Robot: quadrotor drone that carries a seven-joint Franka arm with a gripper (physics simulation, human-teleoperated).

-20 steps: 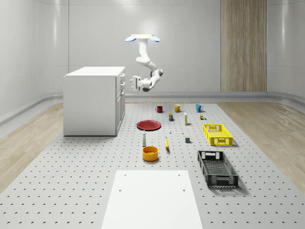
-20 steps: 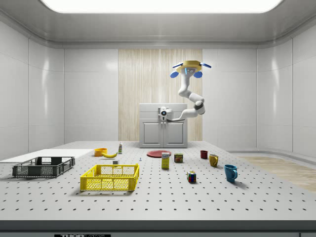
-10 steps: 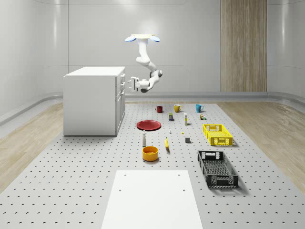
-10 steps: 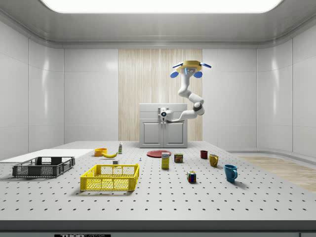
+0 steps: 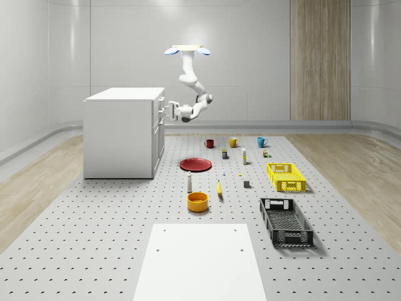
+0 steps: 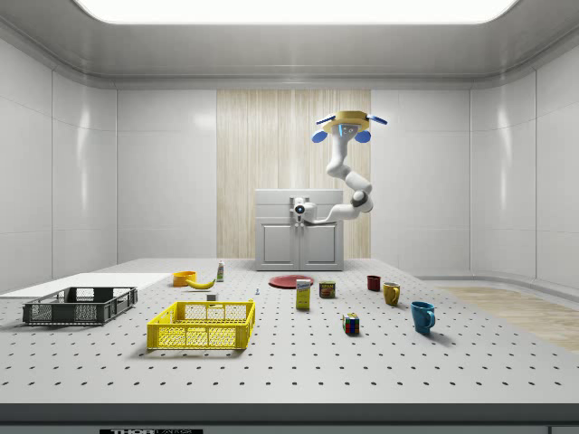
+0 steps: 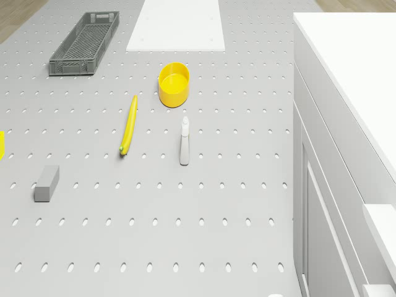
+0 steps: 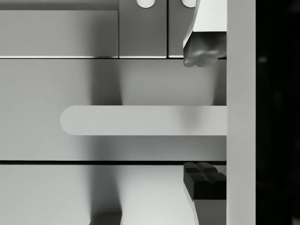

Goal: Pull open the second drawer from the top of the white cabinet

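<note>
Since 1 s ago your claw has closed in on the white cabinet; drone hovers beside it. Fingers open, straddling 2nd-drawer handle, gripping nothing. Center, close, pull straight.

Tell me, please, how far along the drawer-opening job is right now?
Done: the drone hovers beside the white cabinet, gripper at a drawer handle. In hand: open jaws straddle that handle, not yet closed. Left: clamp and pull; the drawer front looks flush.
</note>
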